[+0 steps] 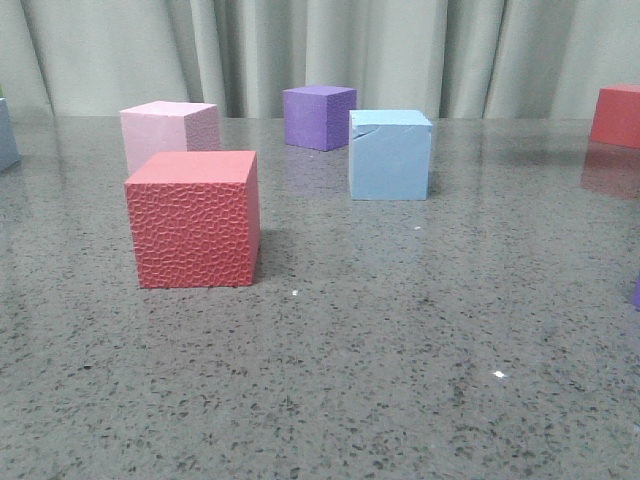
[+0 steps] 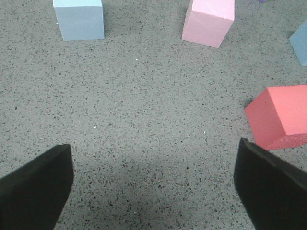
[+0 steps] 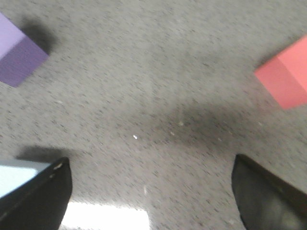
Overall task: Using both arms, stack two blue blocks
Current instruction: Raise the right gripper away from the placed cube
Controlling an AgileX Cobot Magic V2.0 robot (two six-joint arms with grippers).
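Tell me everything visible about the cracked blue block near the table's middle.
The blue block is a smooth pale sky-blue cube, foam by the look of it, with a curved crack running down its front face near the upper left corner. It sits upright and square on the speckled grey table, right of centre, in front of and just right of the purple cube. Nothing touches it; no pincer is near it in the front view.
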